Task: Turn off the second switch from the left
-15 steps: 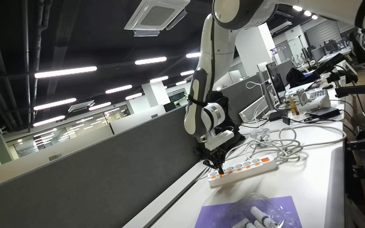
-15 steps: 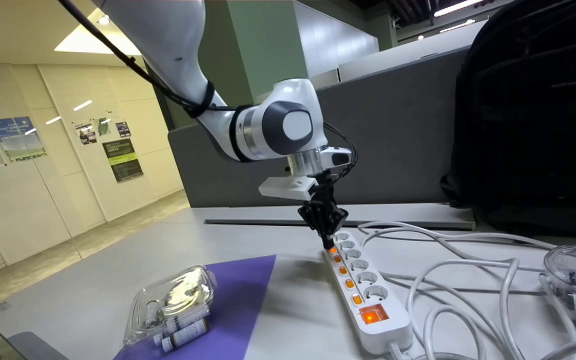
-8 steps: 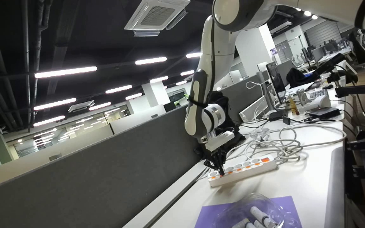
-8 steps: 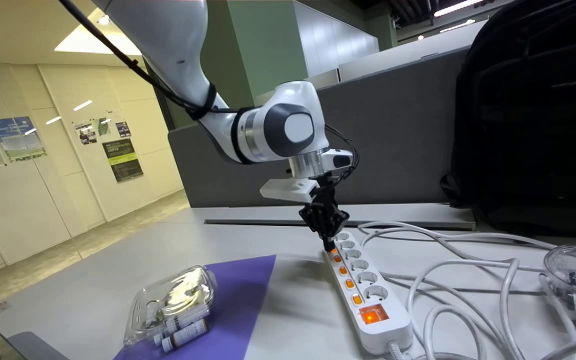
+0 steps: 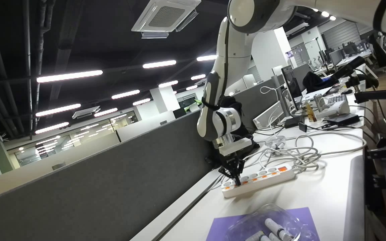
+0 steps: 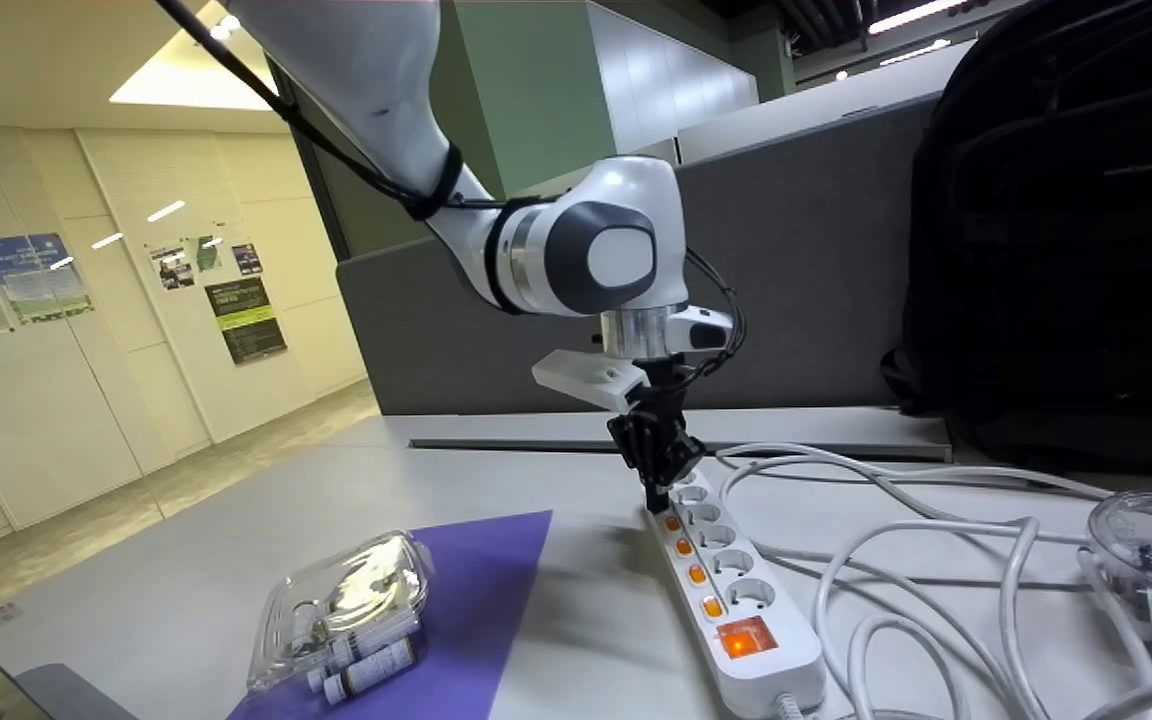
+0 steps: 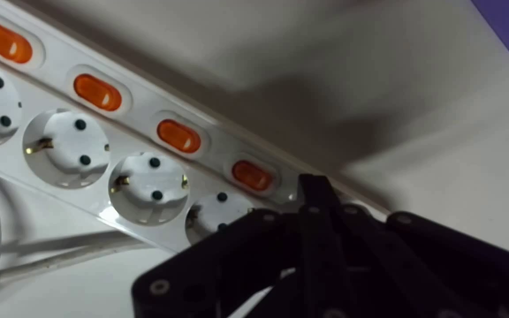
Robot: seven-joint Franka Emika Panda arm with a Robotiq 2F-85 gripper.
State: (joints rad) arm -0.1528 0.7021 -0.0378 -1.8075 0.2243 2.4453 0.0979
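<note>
The black jointed hand [image 5: 237,181] hangs tip-down from the rounded white robot arm [image 6: 386,110], its fingers pressed together into a single narrow point. That point stands over the long white plastic power strip [image 5: 258,185], near one end, at the small reddish rocker switch second from the left [image 5: 236,185] in the row. The fingertips hide most of this switch; whether they touch it cannot be told. In an exterior view, an orange look-alike switch [image 5: 227,188] lies just beside the tips, at the strip's very end. The wrist view shows four more oblong orange switches [image 7: 178,135] in line beside round white sockets [image 7: 75,141], the nearest close to the fingertips. A larger, squarish orange switch [image 6: 747,637] glows at the strip's opposite end.

The strip lies on a pale grey counter [image 6: 216,520]. To one side, a clear plastic box [image 6: 336,600] sits over a flat purple sheet [image 6: 496,560], white cylindrical tubes [image 5: 275,227] showing through its wall. Looped white cables [image 6: 1010,580] sprawl along the strip's opposite side. Behind stands a dark grey partition [image 6: 796,280], with a bulky black backpack [image 6: 1066,250] in front of it.
</note>
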